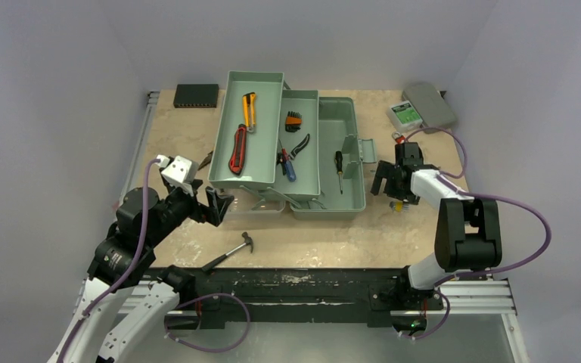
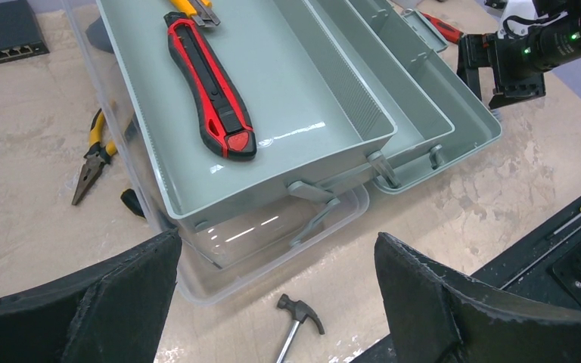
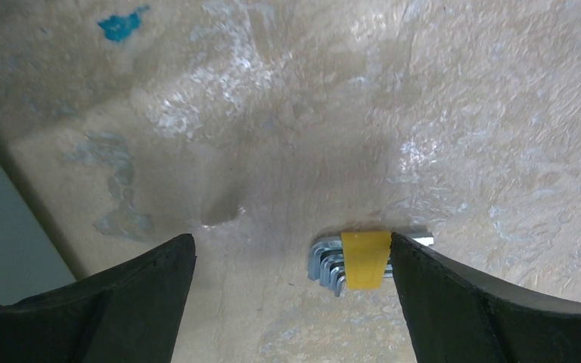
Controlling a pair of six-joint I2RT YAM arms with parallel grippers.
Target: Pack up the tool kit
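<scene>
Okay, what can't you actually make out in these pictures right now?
Top view: silver hex-key set with yellow holder, nearly hidden under the right gripper.
Left wrist view: small claw hammer, handle cut off by the bottom edge.
Top view: label on the white-and-green box, too small to read.

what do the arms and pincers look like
The left arm and right arm mix white links with black joint housings, each trailed by a purple cable. The left pincer and right pincer have broad, matte black, rough-textured fingers.
</scene>
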